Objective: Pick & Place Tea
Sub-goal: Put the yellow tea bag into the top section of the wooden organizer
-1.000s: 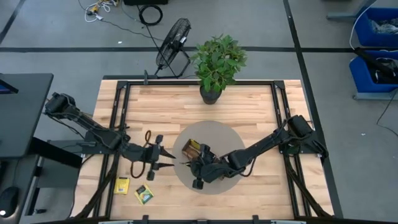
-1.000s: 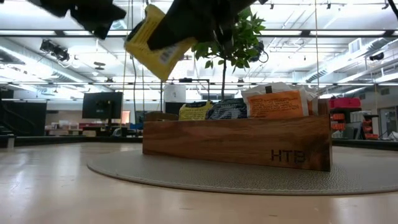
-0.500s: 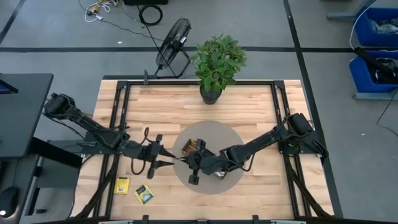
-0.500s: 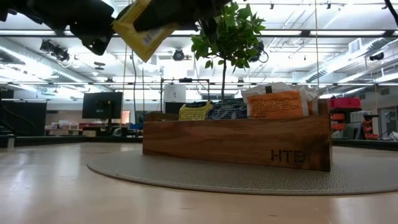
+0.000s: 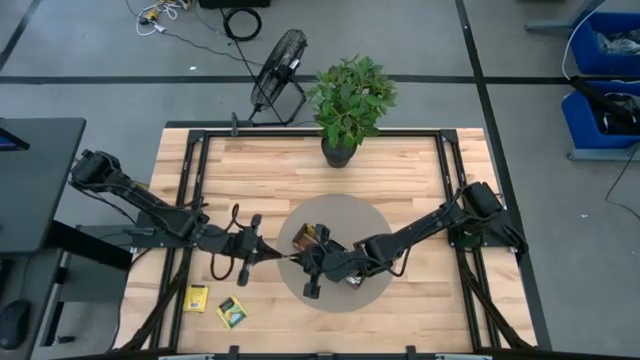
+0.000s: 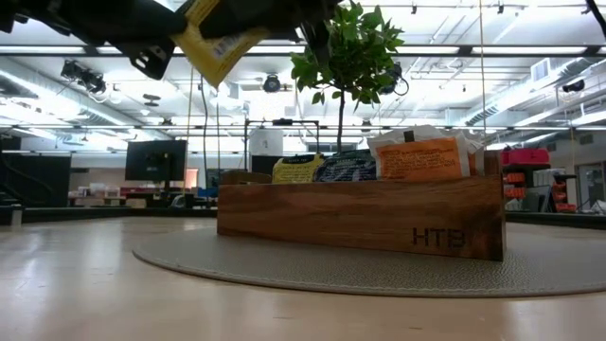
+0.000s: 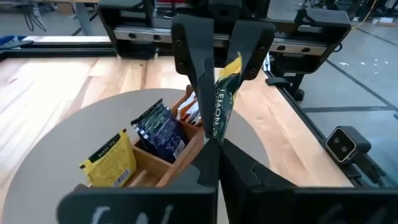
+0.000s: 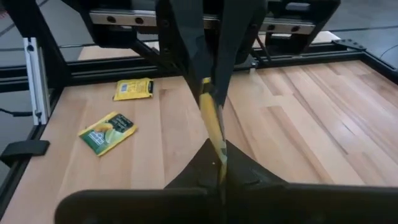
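My left gripper (image 7: 214,144) and right gripper (image 8: 216,163) are both clamped on one yellow sachet (image 7: 224,93), held in the air just left of the wooden tray (image 5: 318,243); I read it as a handover, so neither lets go yet. The right wrist and high views show two loose sachets (image 8: 118,111) on the table, left of the tray; the low view shows more tea standing inside it.
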{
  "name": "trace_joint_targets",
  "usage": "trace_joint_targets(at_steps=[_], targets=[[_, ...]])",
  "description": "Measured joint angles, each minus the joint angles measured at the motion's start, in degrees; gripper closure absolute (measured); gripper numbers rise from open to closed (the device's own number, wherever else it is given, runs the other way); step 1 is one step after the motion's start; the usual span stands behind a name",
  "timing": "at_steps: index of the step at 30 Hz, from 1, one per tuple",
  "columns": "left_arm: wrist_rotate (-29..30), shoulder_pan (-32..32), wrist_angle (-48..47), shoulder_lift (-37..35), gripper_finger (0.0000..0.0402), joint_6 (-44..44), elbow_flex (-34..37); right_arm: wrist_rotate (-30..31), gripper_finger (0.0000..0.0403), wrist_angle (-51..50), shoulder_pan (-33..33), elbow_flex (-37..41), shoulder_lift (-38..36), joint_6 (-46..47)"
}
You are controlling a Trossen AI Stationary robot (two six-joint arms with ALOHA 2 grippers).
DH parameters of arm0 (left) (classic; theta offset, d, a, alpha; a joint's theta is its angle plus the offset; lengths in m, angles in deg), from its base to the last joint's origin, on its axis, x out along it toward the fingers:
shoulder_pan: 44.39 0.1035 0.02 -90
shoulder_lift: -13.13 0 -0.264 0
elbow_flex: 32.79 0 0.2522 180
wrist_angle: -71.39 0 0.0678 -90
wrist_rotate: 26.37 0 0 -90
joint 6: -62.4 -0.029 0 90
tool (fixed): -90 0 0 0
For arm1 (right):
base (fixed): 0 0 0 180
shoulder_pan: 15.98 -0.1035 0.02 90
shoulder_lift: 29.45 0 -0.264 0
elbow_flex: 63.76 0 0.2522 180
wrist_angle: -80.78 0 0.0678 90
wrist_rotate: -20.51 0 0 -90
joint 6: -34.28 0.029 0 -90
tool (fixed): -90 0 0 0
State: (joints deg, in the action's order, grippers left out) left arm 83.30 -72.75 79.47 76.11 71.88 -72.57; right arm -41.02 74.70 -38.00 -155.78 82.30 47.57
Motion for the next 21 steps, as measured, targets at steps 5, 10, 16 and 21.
trace_joint_targets(at_steps=[5,10,16,21], targets=[[0.23,0.02,0.0,0.02,0.0398,-1.18,0.0,1.52,0.0347,-3.98,-0.12,-0.02,-0.9,0.99],[0.01,0.02,-1.29,-0.15,0.0399,-1.73,0.0,8.04,0.0291,-13.36,-2.38,-0.02,-3.41,0.6],[-0.03,1.89,-3.46,-0.15,0.04,-3.15,0.0,10.77,0.0251,-19.82,-5.43,-0.02,-5.14,2.6],[-3.02,5.86,-6.27,-0.15,0.04,-3.89,-0.65,14.52,0.0241,-22.81,-7.33,0.06,-5.4,5.94]])
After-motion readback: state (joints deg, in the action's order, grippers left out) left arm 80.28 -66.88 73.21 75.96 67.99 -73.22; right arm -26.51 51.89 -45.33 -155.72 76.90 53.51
